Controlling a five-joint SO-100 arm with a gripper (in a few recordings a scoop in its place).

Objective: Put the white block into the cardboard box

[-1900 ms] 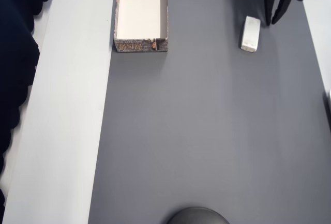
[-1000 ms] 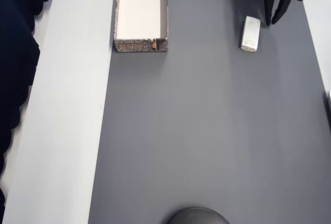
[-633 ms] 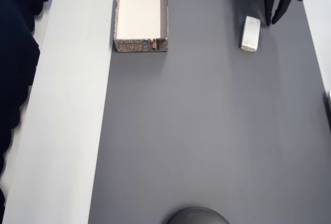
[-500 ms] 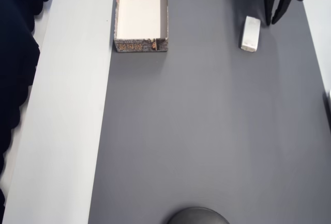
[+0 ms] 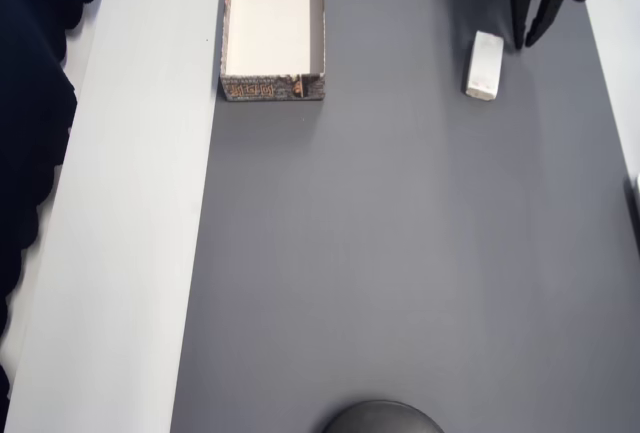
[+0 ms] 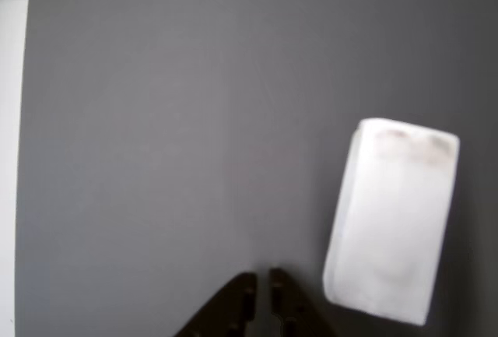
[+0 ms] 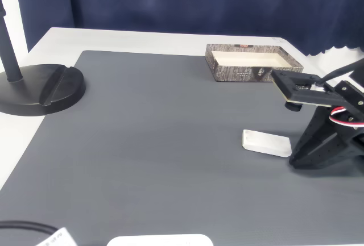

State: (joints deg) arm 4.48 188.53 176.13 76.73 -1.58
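From here I see the white block (image 5: 484, 65) lying flat on the grey mat (image 5: 400, 253) at the upper right of the overhead view, just left of my gripper (image 5: 531, 45), not touching it. In the wrist view the block (image 6: 391, 220) fills the lower right, with the fingertips (image 6: 247, 300) at the bottom centre nearly together, apparently clenched on nothing, though little of them shows. The cardboard box (image 5: 273, 86) sits at the upper left, well apart from the block. In the fixed view a black stand base (image 7: 40, 90) rests at the left.

bare grey mat (image 5: 400, 253) between block (image 5: 484, 65), box (image 5: 273, 25)
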